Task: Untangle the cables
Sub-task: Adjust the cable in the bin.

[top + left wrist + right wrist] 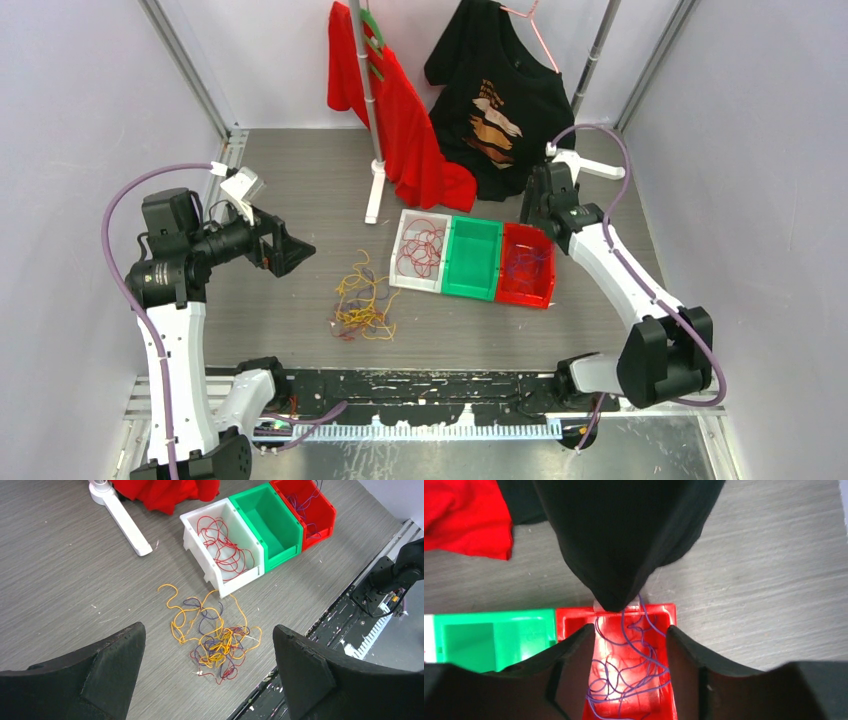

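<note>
On the grey table (300,190) between white walls (60,100) lie tangled cables (362,305).

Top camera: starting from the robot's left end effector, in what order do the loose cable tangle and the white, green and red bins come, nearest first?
From the left end effector:
1. loose cable tangle, on the table just to its right.
2. white bin, left end of the row.
3. green bin, middle of the row.
4. red bin, right end of the row.
</note>
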Tool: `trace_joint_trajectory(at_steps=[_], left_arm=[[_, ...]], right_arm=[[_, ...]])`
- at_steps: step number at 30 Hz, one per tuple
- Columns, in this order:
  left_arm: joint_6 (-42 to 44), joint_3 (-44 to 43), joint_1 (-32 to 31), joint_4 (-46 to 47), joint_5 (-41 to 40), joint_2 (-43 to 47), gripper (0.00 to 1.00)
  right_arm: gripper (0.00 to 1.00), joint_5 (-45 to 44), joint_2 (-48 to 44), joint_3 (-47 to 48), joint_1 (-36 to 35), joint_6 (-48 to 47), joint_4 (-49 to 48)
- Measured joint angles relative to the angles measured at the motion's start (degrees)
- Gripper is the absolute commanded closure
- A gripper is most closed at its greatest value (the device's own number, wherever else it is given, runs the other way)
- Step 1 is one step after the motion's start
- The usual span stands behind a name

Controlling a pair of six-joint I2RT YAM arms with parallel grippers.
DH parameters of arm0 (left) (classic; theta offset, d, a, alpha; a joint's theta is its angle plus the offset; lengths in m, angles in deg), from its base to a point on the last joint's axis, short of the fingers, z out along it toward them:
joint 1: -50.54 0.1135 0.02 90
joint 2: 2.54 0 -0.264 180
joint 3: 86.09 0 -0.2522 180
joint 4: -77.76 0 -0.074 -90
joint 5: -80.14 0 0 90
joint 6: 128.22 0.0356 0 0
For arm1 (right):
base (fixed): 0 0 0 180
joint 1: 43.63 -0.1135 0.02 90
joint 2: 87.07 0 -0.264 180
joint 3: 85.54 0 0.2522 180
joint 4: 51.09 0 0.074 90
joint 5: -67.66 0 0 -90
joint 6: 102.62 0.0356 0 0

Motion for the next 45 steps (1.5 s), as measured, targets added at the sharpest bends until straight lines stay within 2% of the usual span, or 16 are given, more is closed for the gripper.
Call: trace_joint_trajectory(at_steps=[3, 6, 13, 19, 23, 29, 38, 45], left_arm=[[0.17, 0.0, 0.0, -0.07, 0.0, 0.02, 0.03], [0.26, 0.0, 0.0, -0.13, -0.02, 0.0, 0.03], [1.31, 0.0, 0.0, -0.35, -0.04, 0.0, 0.03], [1.44, 0.0, 0.0, -0.37, -0.04, 0.0, 0.03], [1.46, 0.0, 0.0, -0.37, -0.04, 0.0, 0.03], [1.46, -0.13, 0.0, -0.5, -0.04, 0.0, 0.03], [1.42, -0.22, 0.0, -0.52, -0.04, 0.04, 0.03], [1.4, -0.22, 0.0, -0.55, 0.0, 0.61, 0.02]], right_arm=[[0.39, 0.02, 2.19, 3.78, 0.63, -0.59, 0.04], [0.44, 0.17, 5.64, 6.1, 1.2, -1.07, -0.81], [0.66, 1.6, 12.09, 6.34, 1.88, -1.53, -0.94], [0.88, 3.58, 12.35, 6.36, 1.9, -1.05, -1.6], [0.97, 4.44, 12.24, 6.36, 1.9, -0.55, -2.1], [0.99, 5.6, 9.84, 6.19, 1.9, 0.22, -1.81], [0.99, 9.31, -4.81, 1.55, 1.9, 3.67, 0.61], [0.99, 12.44, -8.74, -3.52, 1.4, 6.73, 2.29]])
